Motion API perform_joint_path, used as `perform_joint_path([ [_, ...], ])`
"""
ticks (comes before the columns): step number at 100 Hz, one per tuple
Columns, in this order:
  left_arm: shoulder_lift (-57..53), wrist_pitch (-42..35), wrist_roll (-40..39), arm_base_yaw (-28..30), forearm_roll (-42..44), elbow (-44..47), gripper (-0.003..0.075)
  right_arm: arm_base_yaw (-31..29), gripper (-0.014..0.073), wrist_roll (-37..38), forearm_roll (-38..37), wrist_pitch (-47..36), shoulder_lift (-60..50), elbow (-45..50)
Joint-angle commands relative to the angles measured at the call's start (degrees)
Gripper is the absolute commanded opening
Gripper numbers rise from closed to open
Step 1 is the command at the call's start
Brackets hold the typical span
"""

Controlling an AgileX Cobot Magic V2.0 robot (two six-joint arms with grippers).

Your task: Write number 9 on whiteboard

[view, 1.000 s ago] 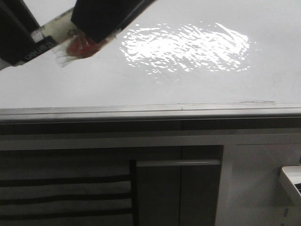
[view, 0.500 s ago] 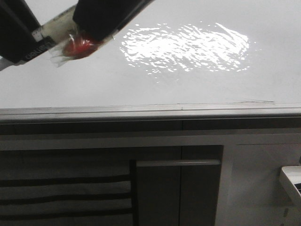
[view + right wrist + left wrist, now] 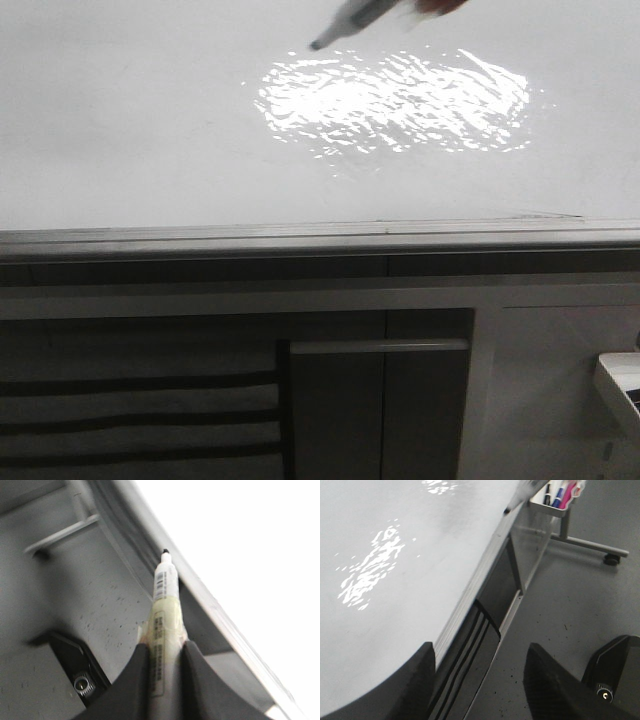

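Right gripper [image 3: 162, 652] clenched on a marker [image 3: 163, 605], tip bare and pointing away from the fingers, just above the whiteboard [image 3: 150, 140] near its glare patch [image 3: 390, 100]. Left gripper [image 3: 480, 680] released, holding nothing, over the board's grey edge strip [image 3: 480, 575]. No digit visible.

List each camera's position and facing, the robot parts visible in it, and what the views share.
Front view: faces forward onto the whiteboard, its glare patch and the cabinet below; only the marker enters at the top.
Left wrist view: on the left arm, looking along the board's grey edge strip to the floor; the open, empty left gripper shows.
Right wrist view: on the right arm; the right gripper clamps the marker, tip toward the board.
Shared: whiteboard and marker appear in all three.
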Motion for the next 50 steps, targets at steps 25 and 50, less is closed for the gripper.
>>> perform_joint_path([
  [25,-9.1,-13.9,-6.3,8.8,-4.3,10.9,0.0367,-10.1,-0.0046,10.3,2.6,-14.4,-9.8,12.4],
  [50,-9.6,-18.9,-6.3,8.8,-4.9,14.5,0.0367,-10.1,-0.0046,10.3,4.5,-22.4,-9.1,16.1],
])
